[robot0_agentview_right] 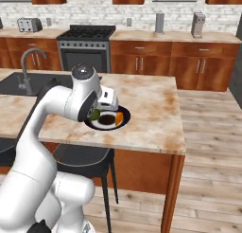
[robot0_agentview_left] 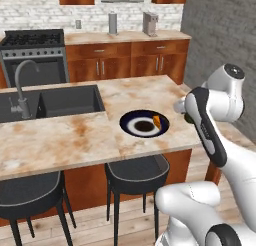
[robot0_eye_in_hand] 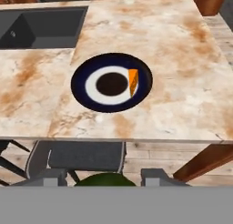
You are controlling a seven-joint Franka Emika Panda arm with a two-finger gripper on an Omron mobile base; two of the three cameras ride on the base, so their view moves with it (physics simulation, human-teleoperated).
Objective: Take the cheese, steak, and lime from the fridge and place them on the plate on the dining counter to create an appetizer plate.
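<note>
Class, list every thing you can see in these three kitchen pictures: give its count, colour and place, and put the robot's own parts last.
plate: 1, navy rim, white ring, dark centre; on the dining counter, right of the sink
cheese: 1, orange wedge; on the plate's right side
lime: 1, dark green; between the gripper's fingers, over the counter by the plate
dining counter: 1, beige and rust marble
sink: 1, dark; set in the counter
faucet: 1, grey, curved; at the sink
stools: 2, black; under the counter
stove: 1, black and grey; back wall
gripper: 1, grey fingers; shut on the lime
arm: 1, white, dark joints
</note>
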